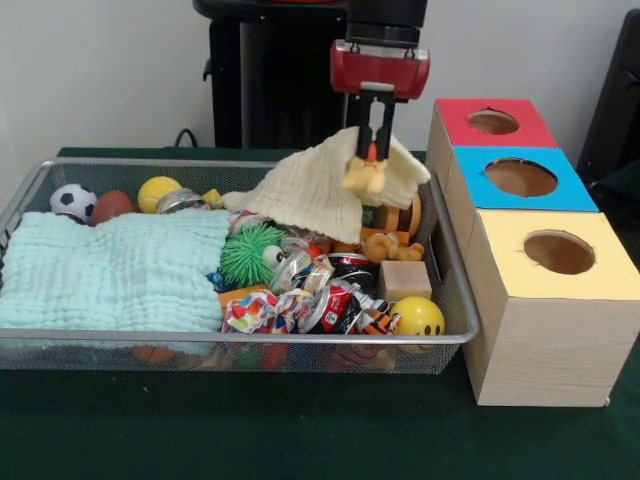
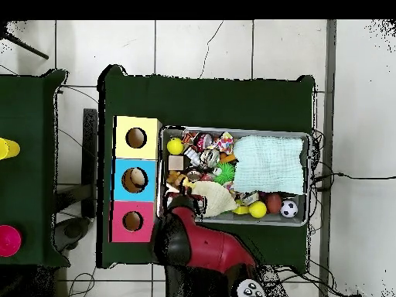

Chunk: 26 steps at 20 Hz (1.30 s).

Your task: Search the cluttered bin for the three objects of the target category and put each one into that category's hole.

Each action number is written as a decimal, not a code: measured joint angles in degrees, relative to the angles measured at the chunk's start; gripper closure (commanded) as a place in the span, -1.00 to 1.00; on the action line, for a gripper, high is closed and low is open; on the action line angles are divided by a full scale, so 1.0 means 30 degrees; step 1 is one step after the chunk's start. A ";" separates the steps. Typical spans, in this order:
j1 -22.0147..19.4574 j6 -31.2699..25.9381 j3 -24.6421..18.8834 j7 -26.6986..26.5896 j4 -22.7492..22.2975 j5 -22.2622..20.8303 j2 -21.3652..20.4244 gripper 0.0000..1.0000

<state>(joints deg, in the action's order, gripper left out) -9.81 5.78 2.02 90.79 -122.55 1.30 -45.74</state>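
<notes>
The silver wire-mesh bin (image 1: 455, 300) stands on the green table, full of toys; it also shows in the overhead view (image 2: 306, 138). My gripper (image 1: 372, 150) hangs over the bin's far right part, shut on a small yellow duck (image 1: 364, 178) with an orange beak. A cream cloth (image 1: 310, 190) drapes around the duck and is lifted with it. A tan-brown teddy bear (image 1: 388, 246) lies in the bin just below. In the overhead view my red arm (image 2: 193, 240) covers the gripper, and the cream cloth (image 2: 214, 198) shows beside it.
Three boxes with round holes stand right of the bin: red-topped (image 1: 462, 112), blue-topped (image 1: 478, 166), yellow-topped (image 1: 505, 235). A pale green cloth (image 1: 110, 270) covers the bin's left half. A soccer ball (image 1: 72, 200), a green spiky ball (image 1: 250, 253) and a smiley ball (image 1: 418, 316) lie among wrappers.
</notes>
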 measured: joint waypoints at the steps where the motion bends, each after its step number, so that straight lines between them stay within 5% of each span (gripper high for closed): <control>1: 0.0000 0.0208 0.0179 0.0000 0.0096 -0.0455 0.0175 1.00; 26: -0.1687 0.0420 0.1497 0.0000 0.2808 -0.8557 0.0497 1.00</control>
<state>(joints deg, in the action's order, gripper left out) -14.87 7.04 6.51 90.79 -114.12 -24.37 -44.25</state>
